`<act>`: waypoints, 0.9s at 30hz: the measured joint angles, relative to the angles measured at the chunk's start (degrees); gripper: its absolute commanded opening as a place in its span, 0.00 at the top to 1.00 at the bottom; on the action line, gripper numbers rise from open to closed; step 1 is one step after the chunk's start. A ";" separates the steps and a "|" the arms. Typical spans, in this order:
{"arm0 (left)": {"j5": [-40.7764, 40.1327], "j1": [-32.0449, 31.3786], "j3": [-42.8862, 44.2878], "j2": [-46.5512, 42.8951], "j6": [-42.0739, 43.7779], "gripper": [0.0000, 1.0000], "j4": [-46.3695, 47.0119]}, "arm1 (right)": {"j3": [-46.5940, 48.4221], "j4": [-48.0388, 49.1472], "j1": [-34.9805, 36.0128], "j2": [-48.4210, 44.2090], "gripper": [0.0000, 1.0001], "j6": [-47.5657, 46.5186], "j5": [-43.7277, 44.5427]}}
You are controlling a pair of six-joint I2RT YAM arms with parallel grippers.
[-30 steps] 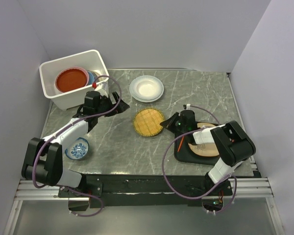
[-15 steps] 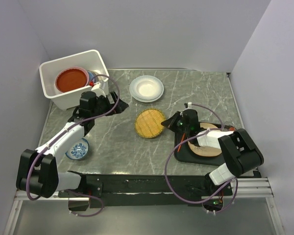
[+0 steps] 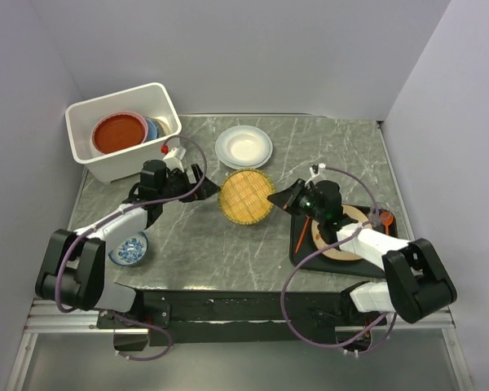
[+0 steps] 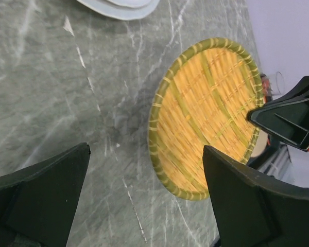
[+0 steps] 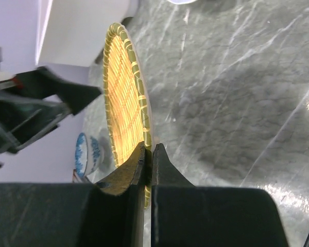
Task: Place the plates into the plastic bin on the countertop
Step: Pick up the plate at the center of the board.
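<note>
Your right gripper (image 5: 148, 154) pinches the woven yellow plate (image 3: 246, 197) by its rim, tilted. Your left gripper (image 4: 144, 180) gapes nearby, bare countertop (image 4: 67, 77) between.

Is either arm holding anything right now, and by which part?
The right gripper pinches the woven yellow plate by its rim. The left gripper is open, holding nothing.

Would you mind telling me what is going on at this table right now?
The right gripper is shut on the rim of the woven yellow plate, holding it tilted up from the countertop. The left gripper is open and faces the plate without touching it, so this looks like a handover. The plastic bin already holds the red-orange plate on top of others. The white plate lies on the countertop.
</note>
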 measured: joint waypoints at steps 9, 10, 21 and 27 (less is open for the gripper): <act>8.85 0.00 -3.87 5.29 -5.55 0.07 12.90 | -1.38 -1.09 -0.44 -5.68 1.00 -0.07 -2.36; 9.51 0.00 -4.31 5.49 -6.16 0.07 14.01 | -1.38 -1.09 -0.46 -5.95 1.00 -0.07 -2.69; 14.08 -0.39 -4.94 6.47 -10.56 0.22 22.82 | -1.27 -0.11 -0.52 -4.63 1.00 -0.04 -6.23; 14.84 -2.25 -4.94 9.27 -11.67 0.63 24.87 | -1.27 0.72 -0.52 -3.10 1.00 0.63 -7.32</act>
